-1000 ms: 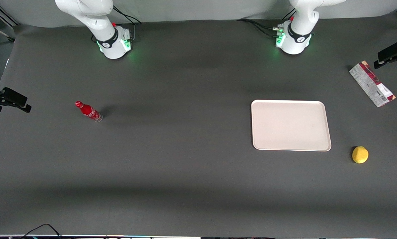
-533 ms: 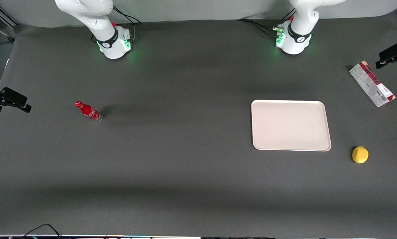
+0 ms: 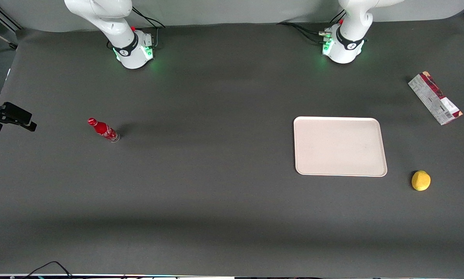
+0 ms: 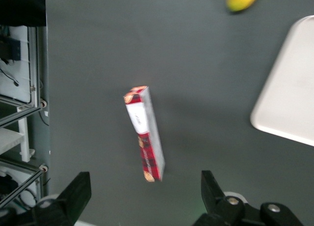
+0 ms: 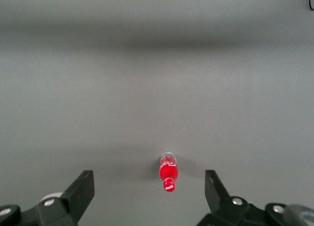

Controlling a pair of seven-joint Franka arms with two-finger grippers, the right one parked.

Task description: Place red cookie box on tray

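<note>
Red cookie box (image 3: 435,98) lies flat on the dark grey table mat (image 3: 216,186), upper right of the front frame at the working arm's end, well apart from the tray (image 3: 340,146). Gripper (image 4: 144,199) is out of the front frame; the wrist camera shows it high above the box, fingers (image 4: 77,194) spread wide, holding nothing. Box sits roughly between the fingers' line, long axis running away from the gripper and slightly tilted, so the narrow width looks graspable after a small yaw trim and straight descent. Tray is bare, nearer the front camera than the box. Lemon (image 3: 421,180) lies just beside the tray's near corner, clear of the likely carry path.
</note>
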